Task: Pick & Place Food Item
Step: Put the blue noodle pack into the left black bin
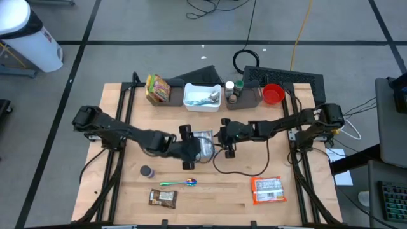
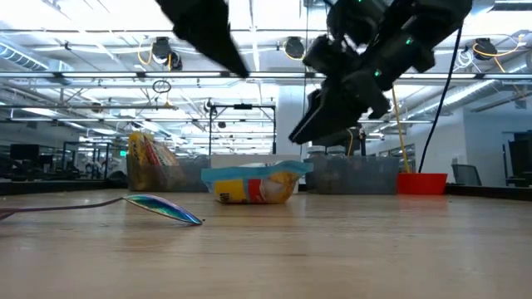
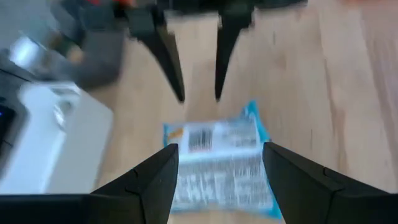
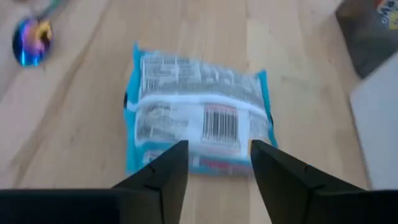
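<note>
The food packet (image 4: 198, 112), blue-edged with a barcode and printed label facing up, lies flat on the wooden table (image 1: 216, 187) between the two grippers. The right gripper (image 4: 217, 163) hangs just above the packet's near edge with its fingers parted and nothing between them; the packet sits directly ahead of and below its fingertips. The left gripper (image 3: 219, 167) faces it from the opposite side, its fingers spread wide to either side of the packet's edge without clamping it. Beyond the packet, as the left gripper looks, the right gripper's two dark fingers (image 3: 169, 59) point down toward the table. A white tray (image 1: 202, 97) stands farther back, and a shiny spoon (image 1: 180, 183) lies nearer the front edge.
</note>
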